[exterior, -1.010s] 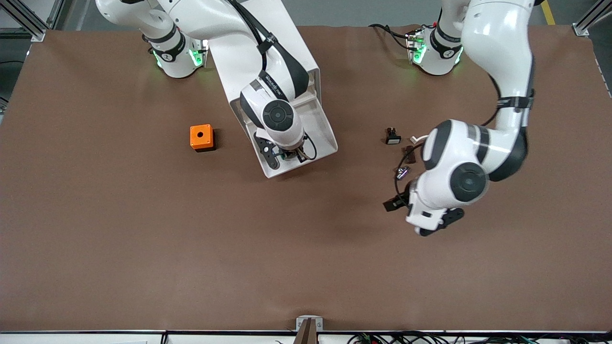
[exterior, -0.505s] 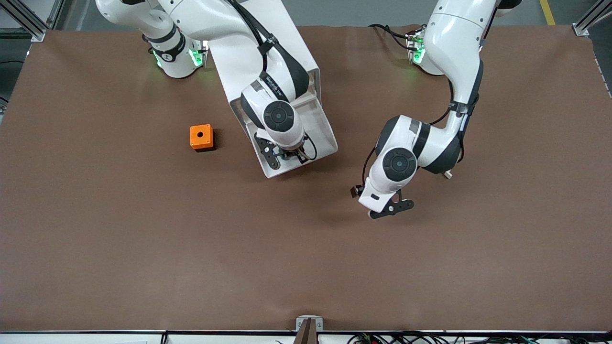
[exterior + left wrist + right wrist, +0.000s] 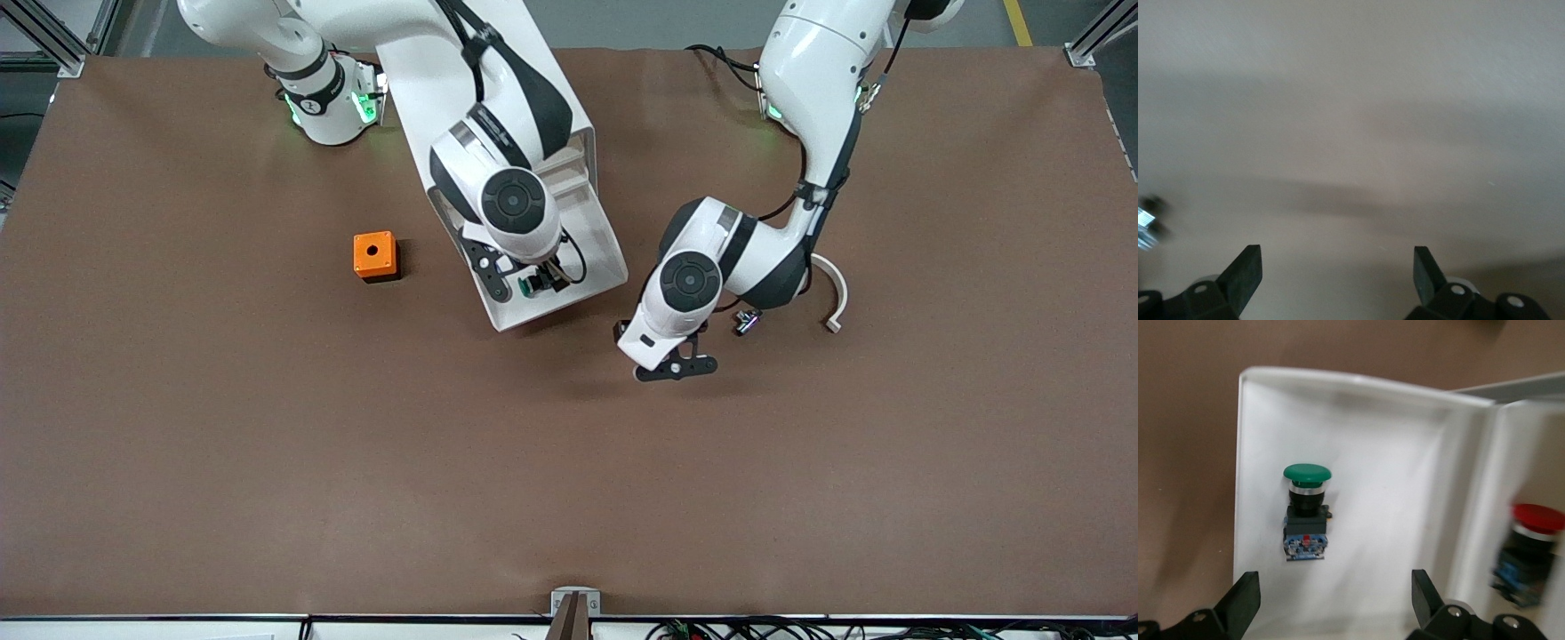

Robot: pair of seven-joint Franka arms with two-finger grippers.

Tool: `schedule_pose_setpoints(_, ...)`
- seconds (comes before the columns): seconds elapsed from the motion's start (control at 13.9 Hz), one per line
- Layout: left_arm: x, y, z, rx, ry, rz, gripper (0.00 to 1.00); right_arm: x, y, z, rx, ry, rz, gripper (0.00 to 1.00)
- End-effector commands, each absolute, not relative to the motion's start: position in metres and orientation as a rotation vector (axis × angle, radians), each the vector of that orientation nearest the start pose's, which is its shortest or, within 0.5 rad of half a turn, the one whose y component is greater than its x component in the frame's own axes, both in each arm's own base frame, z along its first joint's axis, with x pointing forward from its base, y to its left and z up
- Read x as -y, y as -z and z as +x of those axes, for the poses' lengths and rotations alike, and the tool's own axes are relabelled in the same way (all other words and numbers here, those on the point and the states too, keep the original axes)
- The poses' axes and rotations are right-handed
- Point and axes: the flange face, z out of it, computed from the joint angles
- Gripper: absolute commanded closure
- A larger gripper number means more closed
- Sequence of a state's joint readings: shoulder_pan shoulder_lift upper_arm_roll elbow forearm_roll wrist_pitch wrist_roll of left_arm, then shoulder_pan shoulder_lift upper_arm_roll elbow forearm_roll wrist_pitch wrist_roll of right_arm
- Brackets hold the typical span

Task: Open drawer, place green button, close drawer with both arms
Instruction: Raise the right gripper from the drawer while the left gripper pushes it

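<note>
Lying in the open drawer, the button is free; right tool wide above it. Left tool wide over bare surface beside the drawer. Risk: closing jolts the button loose.

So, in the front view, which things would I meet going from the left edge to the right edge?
Orange box → green button in the open white drawer, under the right hand → left hand → small silvery metal part → curved white piece.
</note>
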State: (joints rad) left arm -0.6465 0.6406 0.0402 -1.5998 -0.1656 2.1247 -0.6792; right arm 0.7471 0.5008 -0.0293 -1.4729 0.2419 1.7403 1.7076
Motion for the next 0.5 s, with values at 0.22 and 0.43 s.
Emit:
schedule_pose_setpoints(0.22, 0.453, -0.235, 0.511, 0.447, -0.323, -3.130, 0.00, -0.340, -0.502, 0.527, -1.359, -0.572, -2.869, 0.00)
schedule_pose_setpoints(0.43, 0.476, -0.229, 0.490, 0.448, -0.339, -3.124, 0.00, -0.243, -0.552, 0.541, -1.021, -0.592, -2.936, 0.00)
